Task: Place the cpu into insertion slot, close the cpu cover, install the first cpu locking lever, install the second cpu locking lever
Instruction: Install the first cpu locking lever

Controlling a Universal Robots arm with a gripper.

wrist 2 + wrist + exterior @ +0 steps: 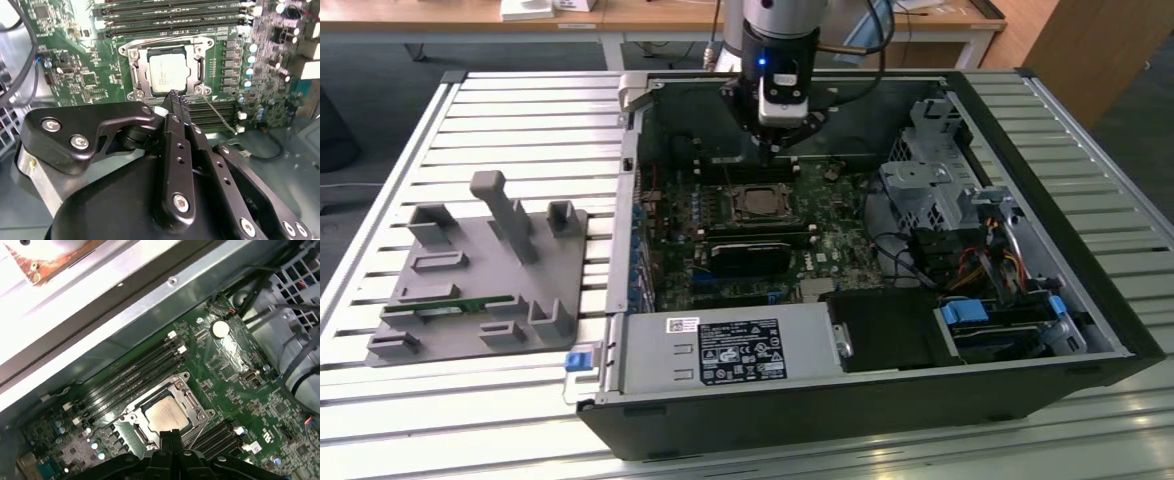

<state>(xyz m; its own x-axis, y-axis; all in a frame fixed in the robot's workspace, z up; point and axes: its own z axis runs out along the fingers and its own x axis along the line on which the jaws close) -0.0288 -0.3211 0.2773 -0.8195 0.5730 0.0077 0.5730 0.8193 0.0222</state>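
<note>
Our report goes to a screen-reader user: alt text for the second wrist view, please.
The shut gripper points at the edge of the cpu cover, which frames the cpu, silver side up, on the green circuit board.

The cpu (167, 74) looks dull metal, the cpu cover (141, 75) shinier metal.
</note>
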